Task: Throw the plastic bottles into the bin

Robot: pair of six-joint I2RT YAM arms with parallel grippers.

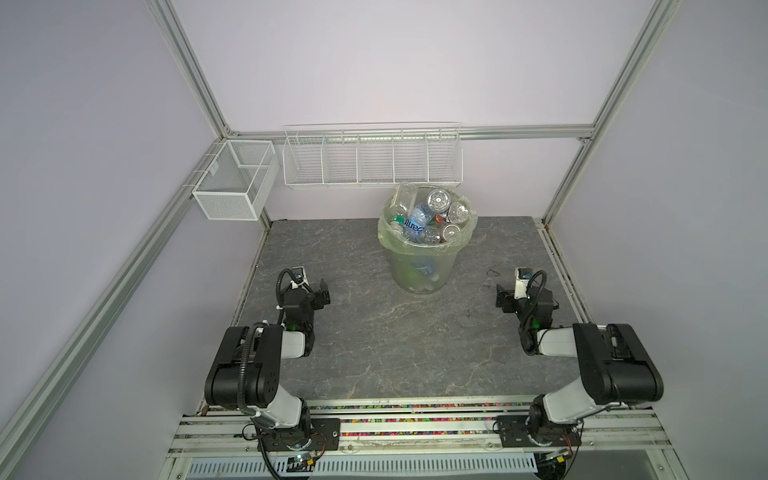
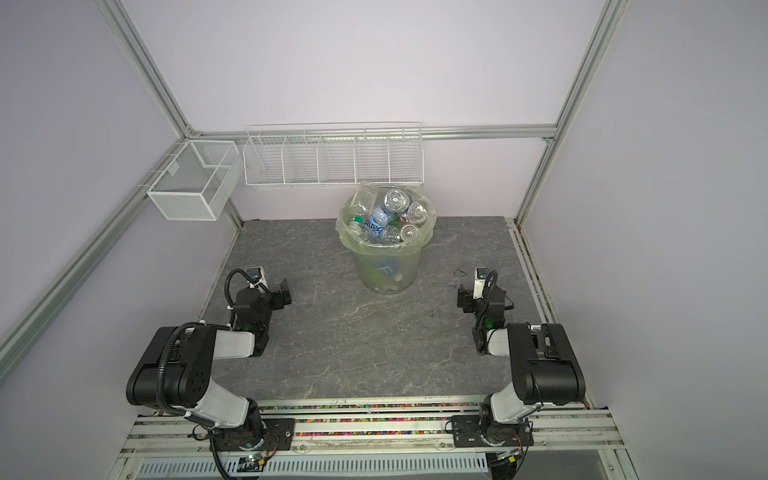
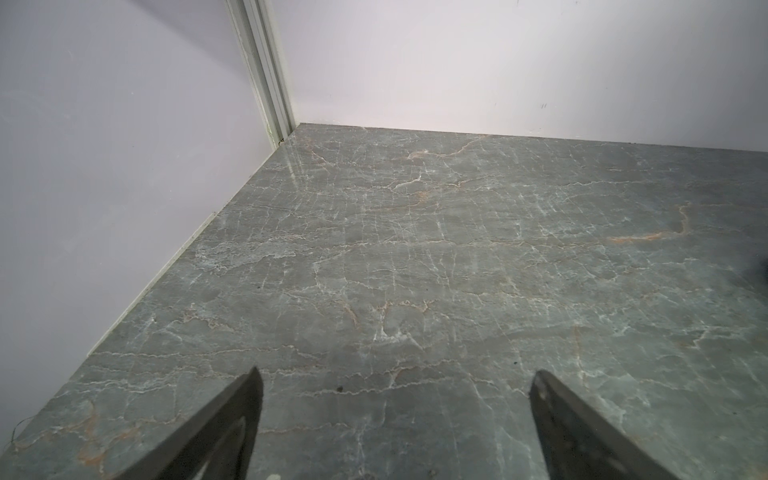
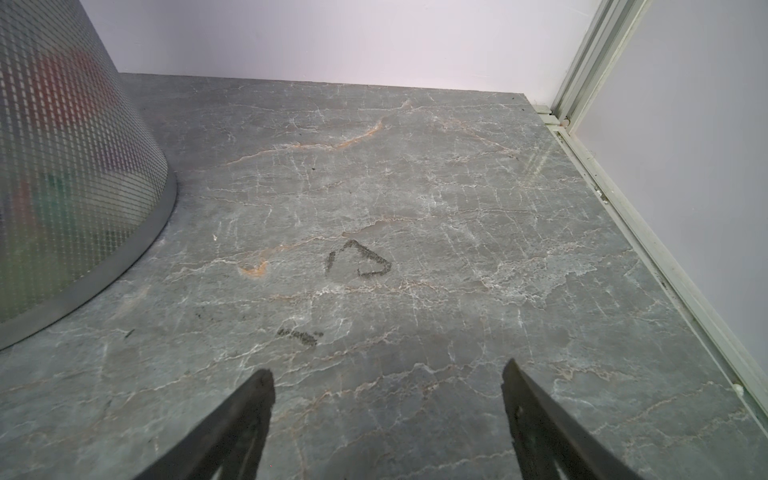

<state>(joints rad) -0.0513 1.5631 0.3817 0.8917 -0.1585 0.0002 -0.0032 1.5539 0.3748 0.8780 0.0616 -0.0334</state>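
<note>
The bin (image 1: 424, 270), a pale green translucent bucket lined with a thin bag, stands at the back middle of the grey stone table in both top views (image 2: 388, 272). Several plastic bottles (image 1: 422, 220) are piled in it up to the rim, clear ones with blue labels among them (image 2: 382, 224). No bottle lies on the table. My left gripper (image 1: 324, 295) rests low at the left, open and empty (image 3: 397, 374). My right gripper (image 1: 503, 299) rests at the right, also open and empty (image 4: 386, 370). The bin's wall (image 4: 75, 166) shows beside it in the right wrist view.
Two white wire baskets hang on the back frame: a mesh box (image 1: 235, 178) at the left corner and a long divided rack (image 1: 372, 160) just above the bin. Dark scribble marks (image 4: 359, 259) lie on the table ahead of the right gripper. Walls close in three sides.
</note>
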